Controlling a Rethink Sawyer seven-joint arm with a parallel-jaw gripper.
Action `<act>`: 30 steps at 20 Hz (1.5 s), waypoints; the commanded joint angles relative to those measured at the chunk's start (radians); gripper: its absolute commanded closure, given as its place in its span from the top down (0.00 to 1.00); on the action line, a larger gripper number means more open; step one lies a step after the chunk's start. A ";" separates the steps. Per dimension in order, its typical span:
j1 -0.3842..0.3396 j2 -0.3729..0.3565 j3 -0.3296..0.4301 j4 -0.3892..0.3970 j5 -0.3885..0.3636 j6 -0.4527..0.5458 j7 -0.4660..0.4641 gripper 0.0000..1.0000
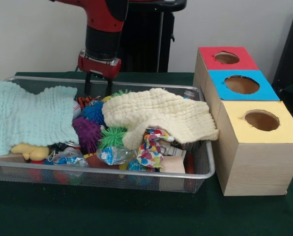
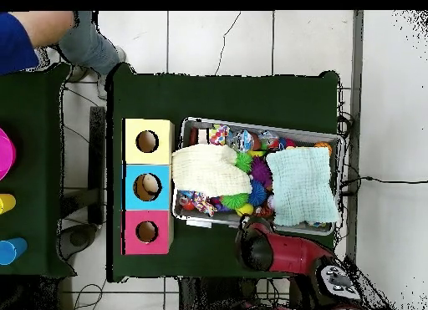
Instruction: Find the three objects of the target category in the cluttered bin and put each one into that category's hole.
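The three plush animals are mostly lying hidden in the bin (image 1: 205, 169). In the front view only two are showing: a yellow one (image 1: 31, 151) is peeking out at the near left corner under the pale green cloth (image 1: 31, 118), and an orange striped one (image 1: 85, 102) is poking up at the far side, just beside the blue spiky ball (image 1: 93, 112). The brown-orange one is not showing in either view. The red-topped hole (image 1: 227, 58) is sitting on the far box, to the right of the bin; from the front nothing is visible inside it, and the overhead view is not settling the matter either. By this look, none of the three is placed yet and the whole sorting is still waiting to be done.

The gripper (image 1: 98, 82) is hanging over the far rim of the bin, close to the striped toy, its two dark fingers standing apart with nothing between them. A cream cloth (image 1: 161, 115) is covering the middle and right of the bin, so uncovering is likely needed to find the missing toy.
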 commanded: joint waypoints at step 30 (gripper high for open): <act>0.021 0.081 0.029 -0.139 -0.027 -0.168 0.097 0.00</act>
